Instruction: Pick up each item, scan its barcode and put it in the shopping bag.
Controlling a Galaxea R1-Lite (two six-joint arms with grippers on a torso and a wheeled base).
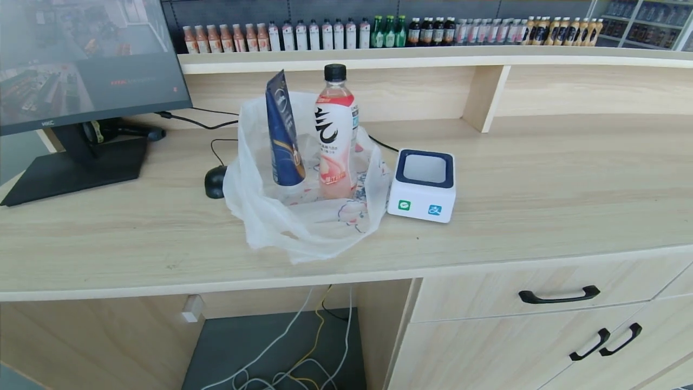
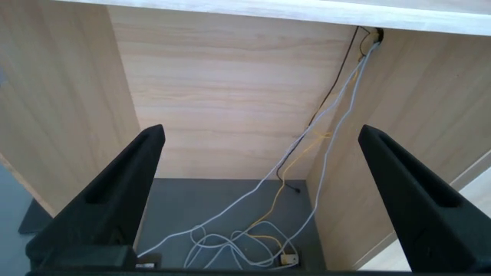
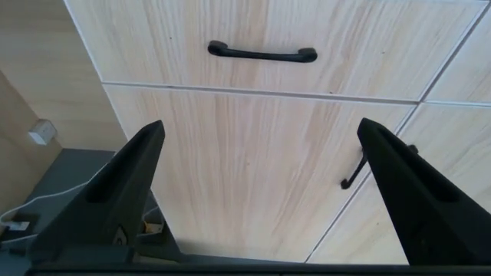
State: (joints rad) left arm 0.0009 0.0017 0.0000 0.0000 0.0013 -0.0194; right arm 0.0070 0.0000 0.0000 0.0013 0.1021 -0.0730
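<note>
Shopping bag holds bottle, perhaps a tube; left fingers and right fingers gape empty.

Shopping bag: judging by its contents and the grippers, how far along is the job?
Done: blue tube and pink bottle stand inside the shopping bag. In hand: nothing; left gripper and right gripper are open and empty. Left: seemingly nothing; scanner sits unused beside the bag.

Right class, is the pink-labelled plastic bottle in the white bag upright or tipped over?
Upright: the pink-labelled plastic bottle stands inside the translucent white plastic bag, its black cap on top.
</note>
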